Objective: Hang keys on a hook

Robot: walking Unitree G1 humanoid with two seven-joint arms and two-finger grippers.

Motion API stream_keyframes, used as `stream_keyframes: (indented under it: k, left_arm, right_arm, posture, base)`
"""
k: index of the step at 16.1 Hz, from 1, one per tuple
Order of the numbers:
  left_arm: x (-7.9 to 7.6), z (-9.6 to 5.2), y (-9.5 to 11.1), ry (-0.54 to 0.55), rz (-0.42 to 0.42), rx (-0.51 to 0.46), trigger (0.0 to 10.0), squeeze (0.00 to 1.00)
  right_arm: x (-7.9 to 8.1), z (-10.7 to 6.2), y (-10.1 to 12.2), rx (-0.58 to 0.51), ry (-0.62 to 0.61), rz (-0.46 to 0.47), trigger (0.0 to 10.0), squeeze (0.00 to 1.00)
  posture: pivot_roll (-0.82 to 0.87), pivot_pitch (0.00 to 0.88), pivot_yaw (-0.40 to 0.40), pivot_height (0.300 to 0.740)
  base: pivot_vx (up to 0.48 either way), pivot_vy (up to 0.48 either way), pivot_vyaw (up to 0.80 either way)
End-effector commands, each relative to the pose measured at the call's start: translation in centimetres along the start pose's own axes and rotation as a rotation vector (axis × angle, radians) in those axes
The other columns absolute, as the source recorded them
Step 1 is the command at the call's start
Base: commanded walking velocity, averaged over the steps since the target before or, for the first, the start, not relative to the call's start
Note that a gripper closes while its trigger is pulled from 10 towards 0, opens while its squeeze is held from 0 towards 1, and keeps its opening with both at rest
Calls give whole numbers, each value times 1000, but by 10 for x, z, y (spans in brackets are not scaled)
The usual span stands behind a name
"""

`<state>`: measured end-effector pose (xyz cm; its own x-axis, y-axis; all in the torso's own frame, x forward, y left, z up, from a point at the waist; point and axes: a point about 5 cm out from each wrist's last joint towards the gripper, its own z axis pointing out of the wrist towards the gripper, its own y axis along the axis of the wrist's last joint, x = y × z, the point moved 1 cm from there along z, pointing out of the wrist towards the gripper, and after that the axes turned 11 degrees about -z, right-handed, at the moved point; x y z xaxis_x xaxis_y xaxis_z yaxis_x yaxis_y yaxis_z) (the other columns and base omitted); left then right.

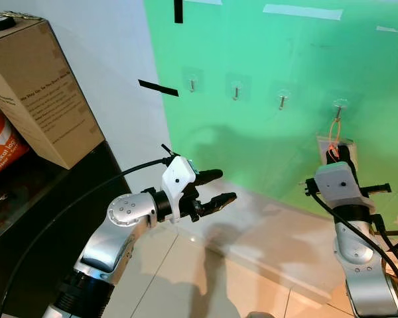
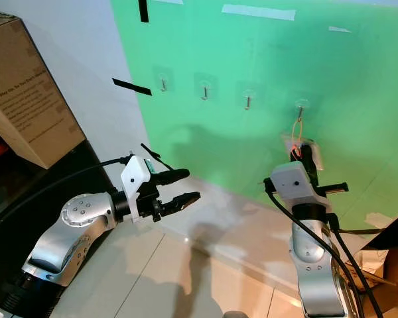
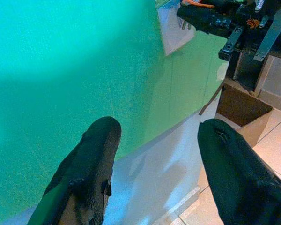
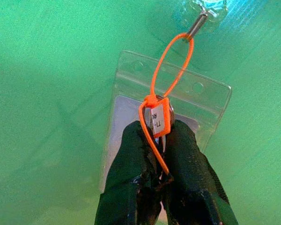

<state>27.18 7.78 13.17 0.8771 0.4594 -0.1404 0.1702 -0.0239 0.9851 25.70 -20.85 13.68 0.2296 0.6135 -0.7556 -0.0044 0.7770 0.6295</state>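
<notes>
At twelve o'clock of the right gripper (image 4: 160, 140), clamped on the keys (image 4: 160, 123), their orange loop (image 4: 173, 63) rings the hook (image 4: 196, 26); release next, left gripper (image 1: 215, 189) idling agape

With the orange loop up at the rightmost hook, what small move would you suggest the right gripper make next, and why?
Probably open the right gripper and ease back. The orange loop appears to be over the hook while the fingers grip the keys' tag, so letting go should leave them hanging.
</notes>
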Motion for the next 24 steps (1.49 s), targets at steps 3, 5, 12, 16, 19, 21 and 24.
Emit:
stream_keyframes:
  k: [3,5,12,16,19,21,24]
  left_arm:
    - [-4,6,8,-50,24,-13,10000,0]
    - [-8,9,11,-101,29,-6,10000,0]
    - [-3,14,23,-86,41,-59,10000,0]
    - [-3,15,24,-91,35,-65,10000,0]
    - [-4,12,20,-94,30,-56,10000,0]
    - [-3,10,18,-79,27,-47,10000,0]
    - [15,2,13,150,55,-62,10000,0]
  right_arm:
    - [13,9,-1,22,70,30,10000,0]
    - [14,13,-2,34,75,40,10000,0]
    - [14,17,-1,30,71,112,10000,1000]
    - [10,15,2,-2,71,155,10000,1000]
    - [19,-2,2,-8,177,242,10000,1000]
    - [31,-12,1,23,272,338,10000,1000]
    - [41,-28,6,23,372,381,10000,1000]
  posture:
    - [-191,0,97,740]
    - [-189,0,97,740]
    - [-192,0,105,740]
    - [-192,0,105,740]
    - [-196,0,102,740]
    - [-200,0,105,740]
    - [-196,0,107,740]
  base:
    - [0,0,0]
    - [0,0,0]
    - [0,0,0]
    - [0,0,0]
    - [0,0,0]
    - [0,0,0]
    - [0,0,0]
